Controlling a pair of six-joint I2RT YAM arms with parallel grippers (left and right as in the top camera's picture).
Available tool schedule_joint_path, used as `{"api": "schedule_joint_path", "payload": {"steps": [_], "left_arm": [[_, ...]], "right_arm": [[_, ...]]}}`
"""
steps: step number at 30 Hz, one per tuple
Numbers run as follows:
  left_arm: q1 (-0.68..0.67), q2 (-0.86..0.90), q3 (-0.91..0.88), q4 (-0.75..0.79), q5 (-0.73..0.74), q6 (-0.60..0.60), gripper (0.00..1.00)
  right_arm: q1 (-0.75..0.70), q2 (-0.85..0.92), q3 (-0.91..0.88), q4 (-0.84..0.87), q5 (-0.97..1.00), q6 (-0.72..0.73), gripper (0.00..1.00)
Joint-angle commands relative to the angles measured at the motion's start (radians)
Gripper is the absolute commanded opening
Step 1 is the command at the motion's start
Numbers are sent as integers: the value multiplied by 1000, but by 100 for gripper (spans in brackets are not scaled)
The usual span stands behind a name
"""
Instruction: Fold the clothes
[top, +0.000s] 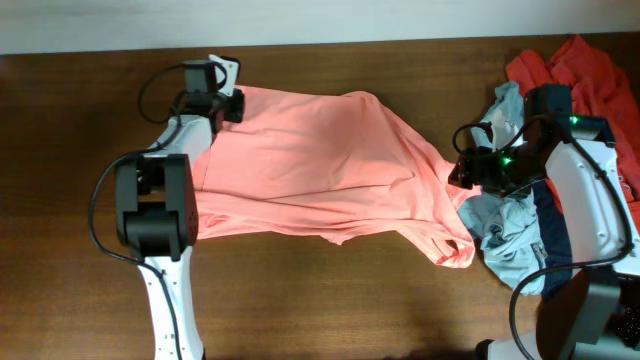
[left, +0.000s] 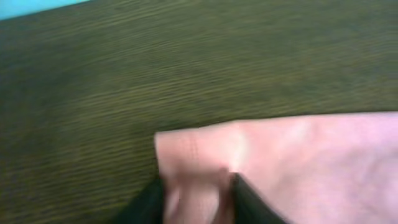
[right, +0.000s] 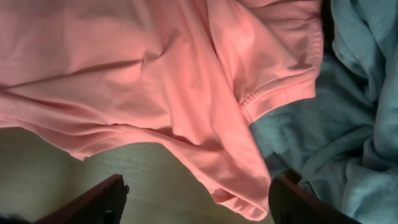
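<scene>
The salmon-pink shirt (top: 320, 165) lies spread across the middle of the wooden table. My left gripper (top: 232, 100) sits at its far left corner and is closing on that corner of the shirt (left: 205, 155), with fabric bunched between the dark fingers (left: 249, 199). My right gripper (top: 462, 170) hovers over the shirt's right side. In the right wrist view it (right: 196, 205) stands wide open above the sleeve hem (right: 249, 186), its fingers (right: 93, 199) apart and holding nothing. More clothes are heaped at the right: a grey-blue one (top: 505, 225), a red one (top: 590, 70) and a navy one (top: 548, 235).
The pile of clothes crowds the table's right end under the right arm (top: 590, 190). The grey-blue garment (right: 348, 124) touches the pink sleeve. Bare wood (top: 330, 300) shows in front of the shirt and at the far left (top: 60, 120).
</scene>
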Motion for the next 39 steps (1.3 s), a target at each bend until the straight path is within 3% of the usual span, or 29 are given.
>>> {"api": "schedule_joint_path", "payload": {"steps": [1,3,9,18,27,32,39], "left_arm": [[-39,35,16,-13,-40,53,15],[-53,35,16,-19,-150,53,0],[-22,27,60,-85,-304,49,0],[54,-69,254,-319,-303,46,0],[53,-98,269,-473,-295,46,0],[53,-98,269,-514,-295,46,0],[53,-98,269,-539,-295,46,0]], "right_arm": [[7,-7,-3,-6,-17,12,78],[7,-7,-3,-12,-16,12,78],[7,-7,-3,-5,-16,12,78],[7,-7,-3,66,-17,12,78],[79,23,-3,428,-45,63,73],[154,130,-3,603,137,143,71],[182,273,-3,693,245,238,64]]}}
